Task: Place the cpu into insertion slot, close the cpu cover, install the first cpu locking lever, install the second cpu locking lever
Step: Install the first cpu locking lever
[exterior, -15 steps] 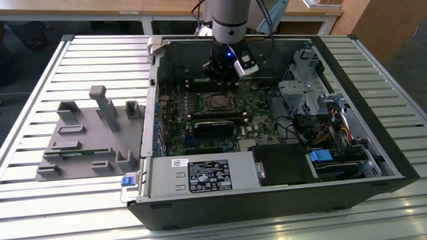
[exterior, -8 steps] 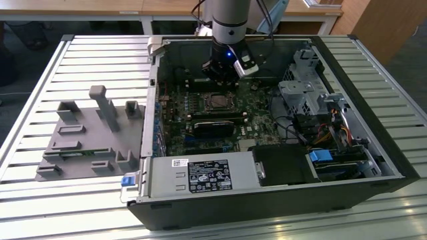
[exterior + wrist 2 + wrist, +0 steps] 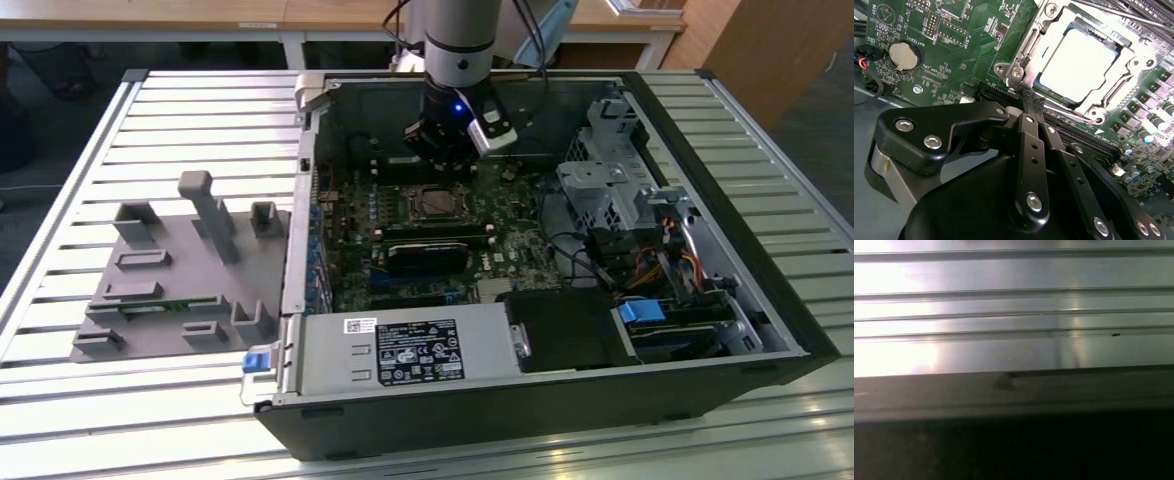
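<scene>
The cpu [image 3: 1079,65] lies flat in the insertion slot [image 3: 434,203] on the green board [image 3: 954,50], its pale face showing through the window of the cpu cover [image 3: 1026,45]. The silvery cover lies down over it. My gripper [image 3: 1030,97] is shut, and its black fingertips [image 3: 1025,102] meet at the socket's near edge. A thin lever wire [image 3: 1069,109] runs along that edge right beside the tips; I cannot tell whether they touch it. In the exterior view the gripper [image 3: 447,160] hangs inside the open computer case, just behind the socket.
A black rectangular module [image 3: 427,250] sits in front of the socket, with the power supply [image 3: 400,350] nearer still. A drive cage and cables [image 3: 614,200] fill the exterior view's right. A grey fixture [image 3: 174,270] stands on the slatted table [image 3: 1004,305]. A coin battery [image 3: 903,55] sits on the board.
</scene>
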`<action>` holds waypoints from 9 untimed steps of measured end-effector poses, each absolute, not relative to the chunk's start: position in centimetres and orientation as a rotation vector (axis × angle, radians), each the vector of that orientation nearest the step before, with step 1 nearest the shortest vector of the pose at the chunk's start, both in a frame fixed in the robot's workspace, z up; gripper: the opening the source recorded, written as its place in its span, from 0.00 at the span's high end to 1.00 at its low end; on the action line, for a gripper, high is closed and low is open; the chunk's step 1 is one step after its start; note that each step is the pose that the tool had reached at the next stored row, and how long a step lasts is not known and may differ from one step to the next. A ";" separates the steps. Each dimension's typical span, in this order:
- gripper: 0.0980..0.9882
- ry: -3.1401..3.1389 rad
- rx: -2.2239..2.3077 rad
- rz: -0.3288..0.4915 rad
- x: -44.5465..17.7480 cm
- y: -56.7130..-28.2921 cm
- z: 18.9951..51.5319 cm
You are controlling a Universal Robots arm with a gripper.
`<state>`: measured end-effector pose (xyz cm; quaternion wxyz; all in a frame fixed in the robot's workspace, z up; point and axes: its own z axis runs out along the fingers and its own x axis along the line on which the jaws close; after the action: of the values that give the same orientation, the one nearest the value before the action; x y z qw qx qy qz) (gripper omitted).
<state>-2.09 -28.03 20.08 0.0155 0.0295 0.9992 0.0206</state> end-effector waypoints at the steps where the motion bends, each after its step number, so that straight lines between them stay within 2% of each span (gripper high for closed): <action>1: 0.99 3.108 0.092 0.064 -2.1 -28.0 20.1; 9: 0.99 3.109 0.091 0.035 -2.1 -28.0 19.9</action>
<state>-2.10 -28.01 19.93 0.0156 0.0294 0.9994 0.0112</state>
